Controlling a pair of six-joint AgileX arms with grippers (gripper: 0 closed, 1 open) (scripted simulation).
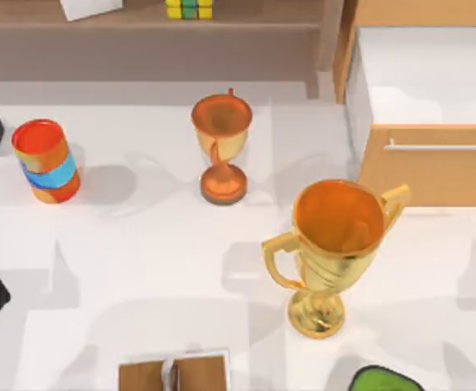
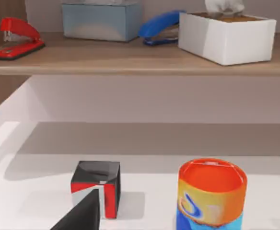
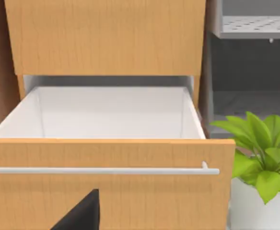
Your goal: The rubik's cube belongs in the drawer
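- White, smooth tabletop (image 1: 140, 269) is seen from above, backed by a brown wooden shelf (image 1: 140, 20) along its far edge.
- On that shelf the rubik's cube (image 1: 189, 8) is set, a small blocky thing of yellow and green square tiles parted by dark grid lines; it is cut by the picture's edge, and it lies well apart from both arms.
- At the tabletop's right the drawer (image 1: 429, 155) is pulled open: light tan, wood-grained front and sides, a plain white inside, and a thin silver bar handle (image 1: 442, 147) across the front. Nothing is seen lying inside it.
- From the right wrist view the drawer (image 3: 106, 191) is met head-on, just ahead of the right hand (image 3: 80, 215), of which a dark wedge alone is seen; whether it is spread or pressed together cannot be told. A leafy green plant (image 3: 260, 153) in a white pot is placed beside the drawer.
- The left hand (image 2: 80, 215) is likewise a dark wedge, its state not to be told. Just ahead of it a glossy black-and-red cube (image 2: 97, 187) is found, with a striped can (image 2: 211, 196) of red, orange and blue near it.
- Two shiny golden trophies, a small trophy (image 1: 222, 147) and a large trophy (image 1: 336, 252) with curved handles, are stood mid-tabletop.
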